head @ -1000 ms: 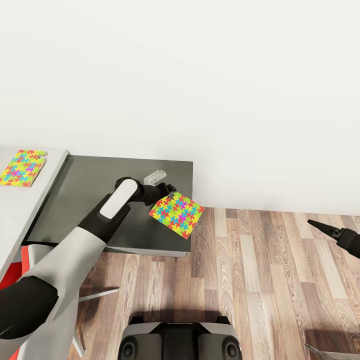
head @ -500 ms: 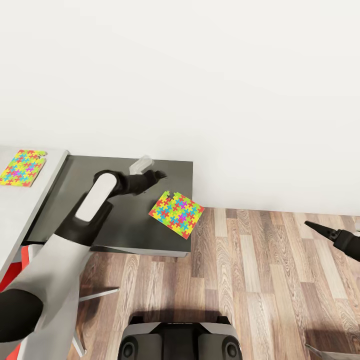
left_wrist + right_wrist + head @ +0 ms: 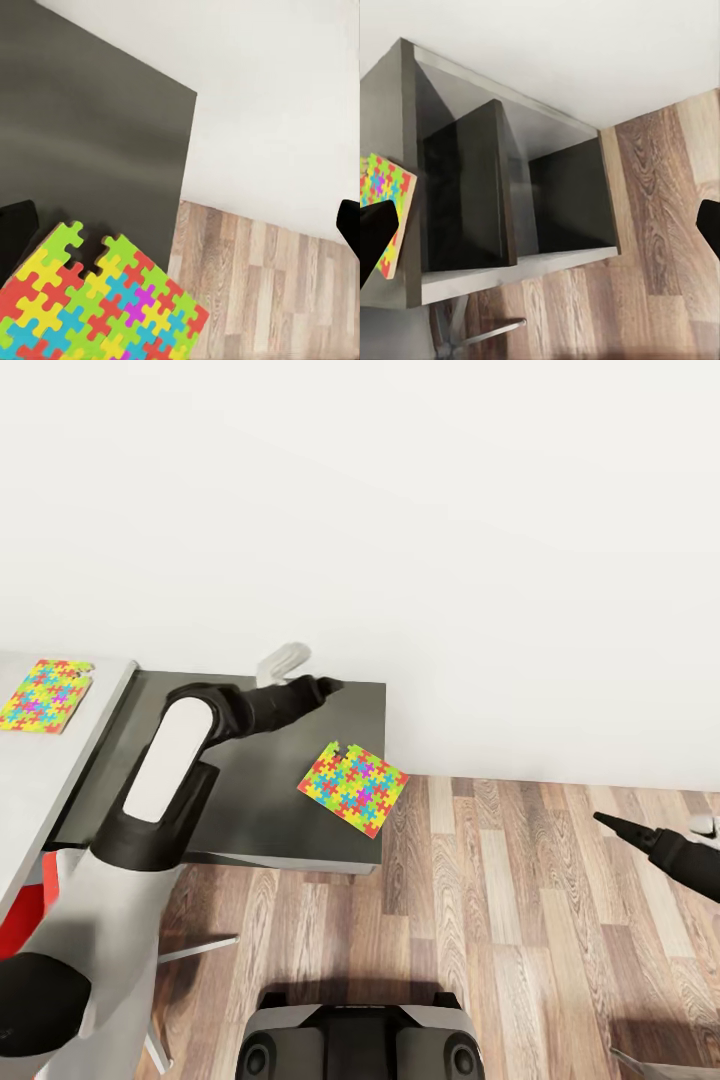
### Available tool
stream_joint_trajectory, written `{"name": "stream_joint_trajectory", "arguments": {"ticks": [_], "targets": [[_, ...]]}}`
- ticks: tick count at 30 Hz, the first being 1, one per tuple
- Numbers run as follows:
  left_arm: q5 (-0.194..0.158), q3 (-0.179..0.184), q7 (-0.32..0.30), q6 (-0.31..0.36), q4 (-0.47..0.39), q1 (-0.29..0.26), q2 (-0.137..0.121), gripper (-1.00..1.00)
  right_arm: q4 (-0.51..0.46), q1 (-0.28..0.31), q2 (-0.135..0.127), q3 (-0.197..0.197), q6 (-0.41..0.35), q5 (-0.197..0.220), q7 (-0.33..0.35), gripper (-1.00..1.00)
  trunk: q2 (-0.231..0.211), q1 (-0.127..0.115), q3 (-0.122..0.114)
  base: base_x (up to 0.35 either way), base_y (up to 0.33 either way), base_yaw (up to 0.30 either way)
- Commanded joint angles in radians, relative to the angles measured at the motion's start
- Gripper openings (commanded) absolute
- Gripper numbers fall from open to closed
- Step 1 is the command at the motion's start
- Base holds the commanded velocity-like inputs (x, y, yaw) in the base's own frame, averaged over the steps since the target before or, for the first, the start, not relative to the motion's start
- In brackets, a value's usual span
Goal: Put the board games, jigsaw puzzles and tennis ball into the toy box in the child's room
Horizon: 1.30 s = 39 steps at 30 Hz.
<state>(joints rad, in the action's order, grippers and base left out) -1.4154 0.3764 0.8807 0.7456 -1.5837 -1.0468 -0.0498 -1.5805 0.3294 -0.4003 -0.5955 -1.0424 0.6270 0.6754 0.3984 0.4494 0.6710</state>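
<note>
One puzzle (image 3: 352, 787) lies flat on the dark wing (image 3: 240, 800) of the table, a corner jutting past the wing's edge over the floor (image 3: 520, 920), so a clumsy sideways nudge from the left gripper (image 3: 322, 686) could, I judge, tip it off. That gripper hangs above the wing beyond the puzzle, its fingers wide apart and empty in the left wrist view, and pinching so thin a square may fail. The second puzzle (image 3: 42, 695) lies on the light top at far left; the right gripper (image 3: 612, 823) hovers over the floor, fingers spread, holding nothing
</note>
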Motion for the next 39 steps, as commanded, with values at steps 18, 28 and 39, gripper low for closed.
{"name": "stream_joint_trajectory", "arguments": {"ticks": [18,28,39], "targets": [[0.017,0.281,0.069,-0.123,-0.009,0.018,0.197,1.00,0.385,0.178,0.055,0.123,-0.005,-0.006,-0.064,1.00,0.002,0.001,0.001,0.000,0.000,0.000],[0.006,0.484,0.248,-0.324,-0.022,0.048,0.222,1.00,0.738,0.388,0.094,0.175,0.011,-0.021,-0.120,1.00,0.002,0.001,0.001,0.000,0.000,0.000],[-0.020,0.541,0.279,-0.394,-0.025,0.059,0.224,1.00,0.800,0.428,0.108,0.324,0.123,-0.022,-0.015,1.00,0.002,0.001,0.001,0.000,0.000,0.003]]}}
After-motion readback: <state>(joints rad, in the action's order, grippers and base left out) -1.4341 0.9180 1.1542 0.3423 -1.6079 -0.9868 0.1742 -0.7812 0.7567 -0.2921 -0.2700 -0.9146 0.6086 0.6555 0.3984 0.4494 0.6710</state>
